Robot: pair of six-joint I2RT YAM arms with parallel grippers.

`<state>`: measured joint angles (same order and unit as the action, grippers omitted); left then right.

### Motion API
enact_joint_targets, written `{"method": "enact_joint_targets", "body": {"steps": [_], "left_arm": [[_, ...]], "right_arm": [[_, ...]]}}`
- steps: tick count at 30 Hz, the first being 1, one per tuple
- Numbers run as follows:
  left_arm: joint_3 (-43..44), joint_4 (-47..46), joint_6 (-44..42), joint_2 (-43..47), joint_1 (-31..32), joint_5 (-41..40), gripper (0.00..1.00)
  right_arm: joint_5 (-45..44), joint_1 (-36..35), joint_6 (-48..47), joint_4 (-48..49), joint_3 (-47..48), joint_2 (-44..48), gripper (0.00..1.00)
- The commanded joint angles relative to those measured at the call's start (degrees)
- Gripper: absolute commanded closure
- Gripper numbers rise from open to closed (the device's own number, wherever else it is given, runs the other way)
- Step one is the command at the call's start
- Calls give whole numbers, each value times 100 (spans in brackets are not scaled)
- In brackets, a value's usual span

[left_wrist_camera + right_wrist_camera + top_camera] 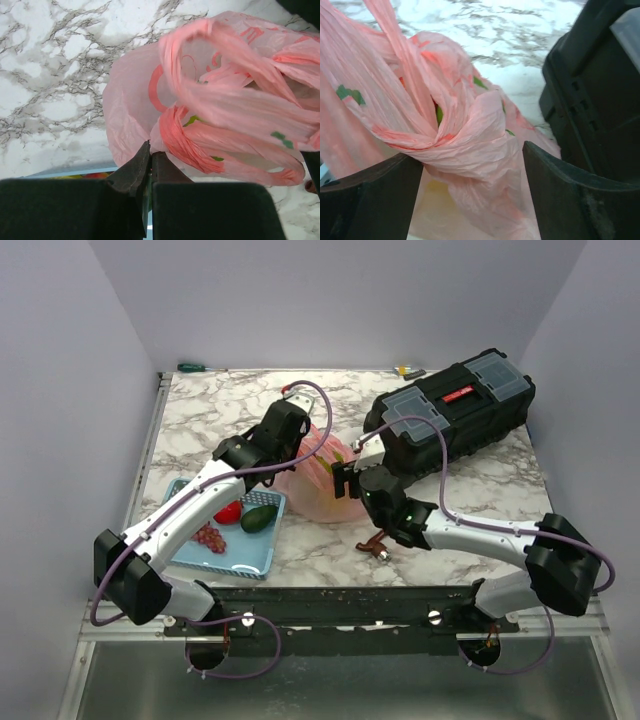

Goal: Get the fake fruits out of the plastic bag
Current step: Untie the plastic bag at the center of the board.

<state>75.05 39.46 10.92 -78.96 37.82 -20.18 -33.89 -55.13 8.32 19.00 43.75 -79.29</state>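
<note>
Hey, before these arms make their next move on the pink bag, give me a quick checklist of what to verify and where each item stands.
1. Left gripper shut on the bag: ok, fingers pinch the film.
2. Right gripper around a fold: ok, fingers open, bag between them.
3. Fruit inside located: cannot tell, only green patches and a yellow shape show.
4. Clearance from toolbox: not ok, close beside the right gripper.
5. Room in basket: ok.
</note>
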Motion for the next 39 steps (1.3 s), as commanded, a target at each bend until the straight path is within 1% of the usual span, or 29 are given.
{"method": "enact_joint_targets", "body": {"steps": [1, 4, 5, 6, 9, 11, 12, 13, 16, 18, 19, 21, 26, 28, 29, 31, 33, 35, 37, 39], "left_arm": [[-36, -66, 5, 105, -25, 29, 100], [-87, -97, 129, 144, -30, -448, 100], [-86, -93, 166, 131, -34, -625, 100], [-64, -56, 218, 114, -30, -823, 100], [64, 126, 396, 118, -64, -1177, 100], [-34, 35, 429, 284, -108, -1294, 100], [-110, -69, 418, 398, -138, -1320, 100], [-211, -200, 376, 494, -171, -1293, 100], [-359, -456, 275, 773, -293, -916, 100], [-453, -636, 221, 983, -344, -469, 100], [-572, -806, 174, 1108, -354, -329, 100], [-760, -1047, 96, 1294, -363, -155, 100], [-758, -1031, 77, 1307, -404, -186, 100], [-679, -923, 96, 1217, -450, -30, 100], [-646, -891, 84, 1185, -466, 143, 100], [-601, -828, 17, 1114, -482, 477, 100], [-595, -815, 0, 1098, -478, 733, 100], [-627, -862, -27, 1136, -477, 918, 100], [-671, -913, -28, 1184, -475, 980, 93], [-689, -923, -13, 1228, -478, 1032, 82]], "right_arm": [[-1328, -23, 523, 99, 303, -244, 24], [-1793, -8, 1142, 7, 239, -131, 49], [-1754, 25, 1284, 7, 173, -43, 58], [-1567, 88, 1399, 7, 124, 78, 64], [-629, 415, 1647, 7, -37, 404, 81], [182, 749, 1908, -8, -162, 673, 92], [734, 983, 2064, -3, -223, 820, 97], [1164, 1246, 2234, 13, -271, 924, 99], [2838, 1756, 2412, 486, -458, 1187, 99], [3538, 1852, 2396, 902, -579, 1352, 99], [3683, 1857, 2401, 984, -585, 1422, 99], [3674, 1868, 2461, 916, -553, 1537, 99], [3006, 1970, 2576, -4, -527, 1717, 99], [2802, 1971, 2525, -346, -551, 1767, 93], [2775, 1971, 2433, -471, -553, 1783, 88], [2786, 1971, 2172, -843, -475, 1748, 83], [2997, 1971, 1875, -1227, -267, 1680, 75], [3514, 1971, 1556, -1614, 29, 1566, 64], [3826, 1964, 1478, -2028, 383, 1446, 60], [3968, 1967, 1520, -2270, 561, 1392, 55]]}}
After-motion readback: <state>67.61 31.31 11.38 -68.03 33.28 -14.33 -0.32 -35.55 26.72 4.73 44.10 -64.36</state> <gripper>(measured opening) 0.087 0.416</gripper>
